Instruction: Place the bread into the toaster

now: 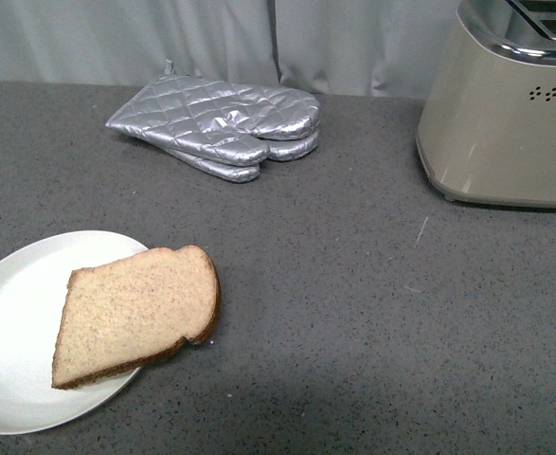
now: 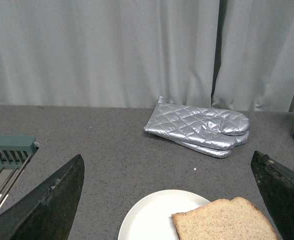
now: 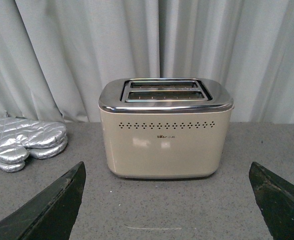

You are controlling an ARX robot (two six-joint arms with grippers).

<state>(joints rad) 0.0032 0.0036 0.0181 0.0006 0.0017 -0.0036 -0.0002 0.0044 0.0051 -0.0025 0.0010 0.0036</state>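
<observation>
Lying partly on the white plate (image 2: 152, 215) with one corner over its rim, the bread (image 2: 227, 222) sits just under and ahead of the left gripper (image 2: 167, 156). Its jaws are spread wide and hold nothing, which looks like a pose ready to descend on the slice. Farther beyond that gripper rest the silver oven mitts (image 2: 199, 127), well apart from it. The right gripper (image 3: 167, 165), likewise released and empty, is held level well above the counter. It squarely faces the toaster (image 3: 166, 135), whose slots point up, probably for guiding the slice in.
</observation>
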